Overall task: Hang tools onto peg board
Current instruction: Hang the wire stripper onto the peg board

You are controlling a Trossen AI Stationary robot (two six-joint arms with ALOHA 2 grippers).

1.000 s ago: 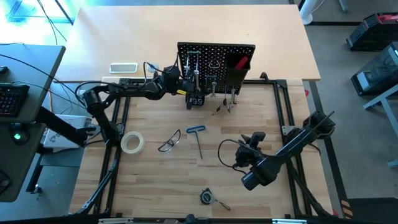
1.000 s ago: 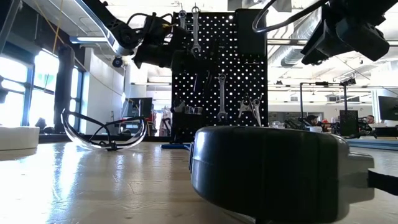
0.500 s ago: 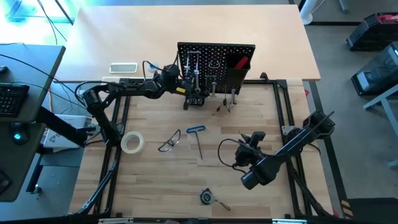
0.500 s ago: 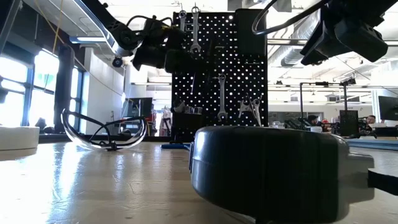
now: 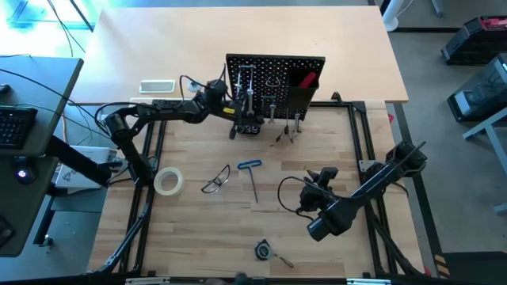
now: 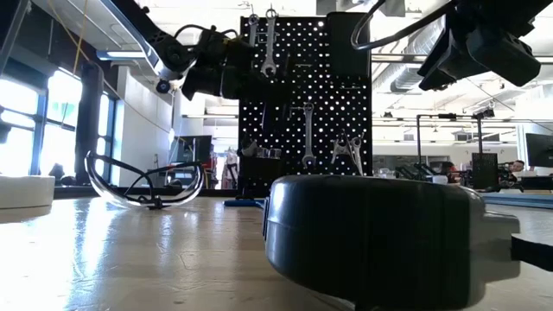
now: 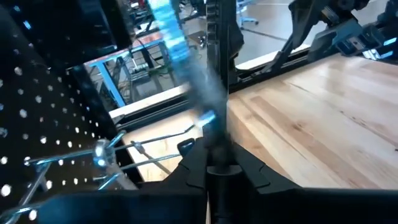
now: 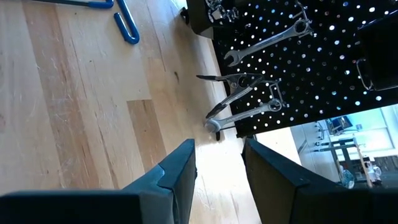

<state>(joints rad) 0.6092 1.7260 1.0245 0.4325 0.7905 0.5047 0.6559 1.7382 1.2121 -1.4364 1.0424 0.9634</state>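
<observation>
The black peg board (image 5: 273, 79) stands upright at the table's far middle. Silver wrenches (image 6: 271, 39) and pliers (image 8: 233, 81) hang from its hooks, and a red-handled tool (image 5: 307, 79) sticks out of its bin. My left gripper (image 5: 235, 113) is level in front of the board's left part, shut on a slim dark tool (image 7: 216, 93). A tape roll (image 5: 169, 181), clear glasses (image 5: 215, 180) and a blue-handled hex key (image 5: 252, 176) lie on the table. My right gripper (image 5: 321, 178) hovers open above the table's right middle, with nothing between its fingers. My left gripper pinches the slim dark tool between its two fingers, by the end nearest them (image 7: 217, 158). The tool runs on past the fingertips, roughly in line with the fingers, and is clear of the table beside the board's hooks (image 7: 99, 149). I cannot tell which tool it is.
A tape measure (image 5: 264, 251) lies near the table's near edge and fills the low view's foreground. A black box (image 5: 249, 127) sits at the board's foot. A white tray (image 5: 157, 85) rests on the far-left tabletop. A dark frame (image 5: 360, 134) borders the work area.
My left gripper has barely moved in front of the board's left part. Its wrist has rolled and it has stayed shut on the tool.
</observation>
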